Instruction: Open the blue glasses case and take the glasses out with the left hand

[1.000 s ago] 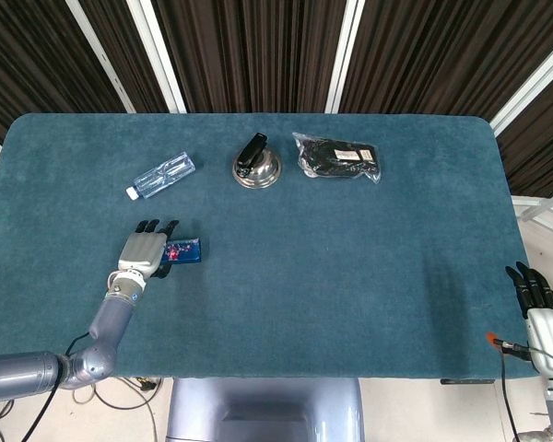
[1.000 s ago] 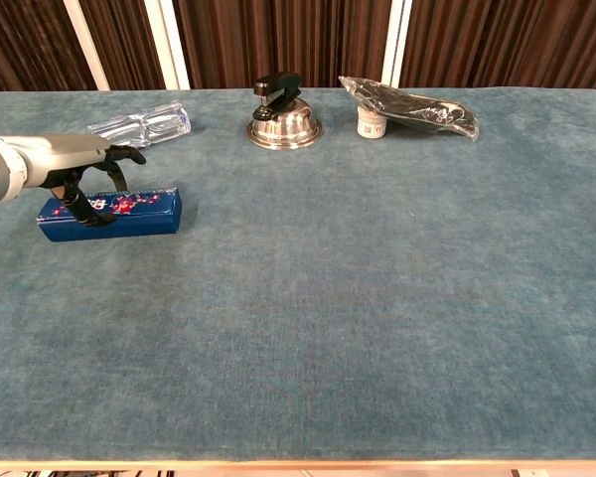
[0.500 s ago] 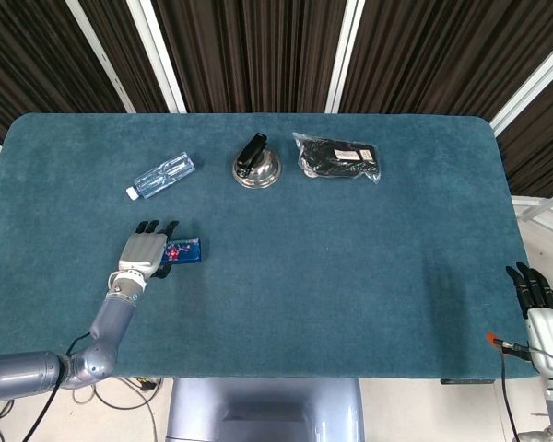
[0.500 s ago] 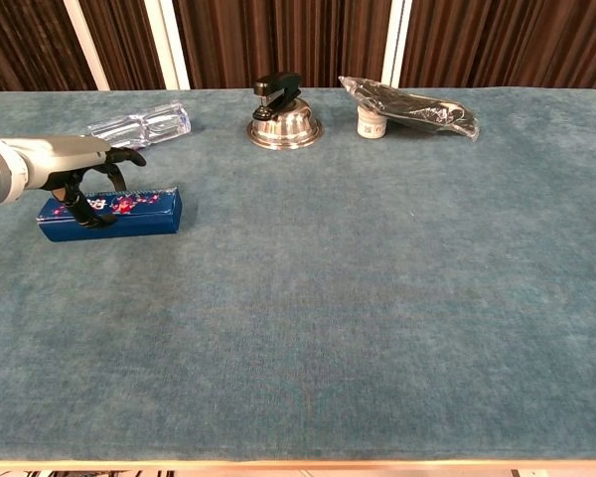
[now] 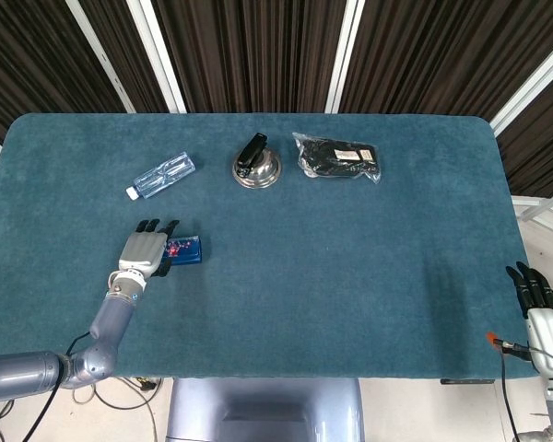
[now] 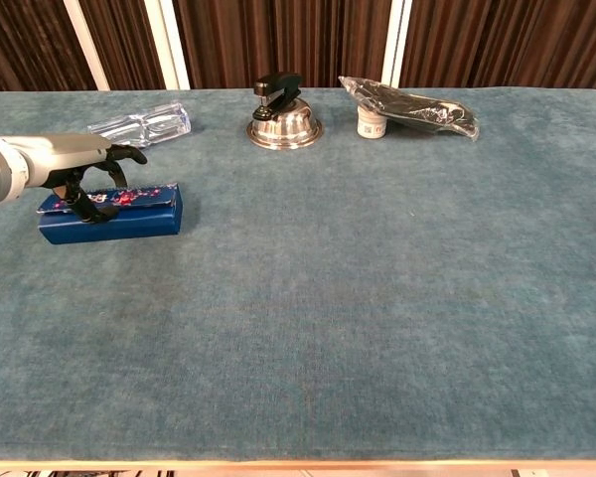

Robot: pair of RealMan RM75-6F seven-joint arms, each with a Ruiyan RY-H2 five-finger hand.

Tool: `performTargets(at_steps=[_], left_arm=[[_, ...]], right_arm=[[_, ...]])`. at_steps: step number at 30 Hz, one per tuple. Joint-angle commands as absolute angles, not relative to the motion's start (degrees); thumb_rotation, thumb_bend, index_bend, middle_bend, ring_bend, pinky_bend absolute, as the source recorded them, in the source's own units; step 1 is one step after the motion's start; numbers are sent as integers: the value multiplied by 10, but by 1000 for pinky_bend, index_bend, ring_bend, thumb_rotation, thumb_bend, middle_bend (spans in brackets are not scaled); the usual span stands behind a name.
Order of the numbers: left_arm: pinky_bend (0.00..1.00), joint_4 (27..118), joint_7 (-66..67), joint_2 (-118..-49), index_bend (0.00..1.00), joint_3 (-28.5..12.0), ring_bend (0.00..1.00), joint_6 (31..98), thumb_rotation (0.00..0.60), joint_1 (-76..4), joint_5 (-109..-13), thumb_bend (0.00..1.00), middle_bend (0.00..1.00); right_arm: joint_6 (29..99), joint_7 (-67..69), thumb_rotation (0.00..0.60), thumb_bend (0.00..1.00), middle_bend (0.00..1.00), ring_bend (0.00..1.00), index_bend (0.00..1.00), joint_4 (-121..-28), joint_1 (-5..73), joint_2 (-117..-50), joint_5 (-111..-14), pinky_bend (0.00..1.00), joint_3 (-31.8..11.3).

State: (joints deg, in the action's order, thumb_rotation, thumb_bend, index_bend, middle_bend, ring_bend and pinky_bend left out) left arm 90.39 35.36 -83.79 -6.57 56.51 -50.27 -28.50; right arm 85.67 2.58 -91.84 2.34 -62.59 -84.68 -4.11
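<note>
- Fingers [image 6: 89,199] of my left hand [image 5: 142,249] curl down over the left end of the blue glasses case [image 6: 114,213], their dark tips touching its patterned lid, so I am lifting the lid open.
- Compared with half a second ago, the lid has tipped: in the chest view its patterned face now slants up toward the front, where before the pattern ran across the top of the closed case.
- Seen from the head camera the case has barely shifted, lying on the near-left part of the table [image 5: 350,276], just beside my knuckles.
- Only the chest view shows my fingertips hooked on the lid; from above my hand covers them.
- Only the head view shows my right hand [image 5: 537,295], off the table's near-right corner, fingers straight and together, holding nothing; whether they are parted I cannot tell.
- Along the far side lie a plastic bottle [image 5: 162,175], a stapler on a metal bell [image 5: 256,166] and a dark bagged bundle [image 5: 339,158].
</note>
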Motion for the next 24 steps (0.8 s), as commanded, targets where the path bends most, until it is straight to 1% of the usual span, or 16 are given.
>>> performTargets(at_steps=[1,13,17,24], left_arm=[[0,903,354,-838,50,-66,0,565,600,-503,-285,500,296],[0,872,362,-850,50,-72,0,556,600,-514,-274,503,294],[0,860,365,-856,50,-71,0,551,600,-516,-268,538,294],[0,844,365,-864,50,-71,0,548,600,-516,-267,639,294]], right_arm=[[857,26,600,124,0,0,0,-919,23,-626,-847,214,-41],[856,25,600,125,0,0,0,-919,23,-626,-846,214,-41],[856,25,600,124,0,0,0,-919,23,-626,-845,214,-42],[856,22,600,125,0,0,0,-919,23,-627,-844,214,-42]])
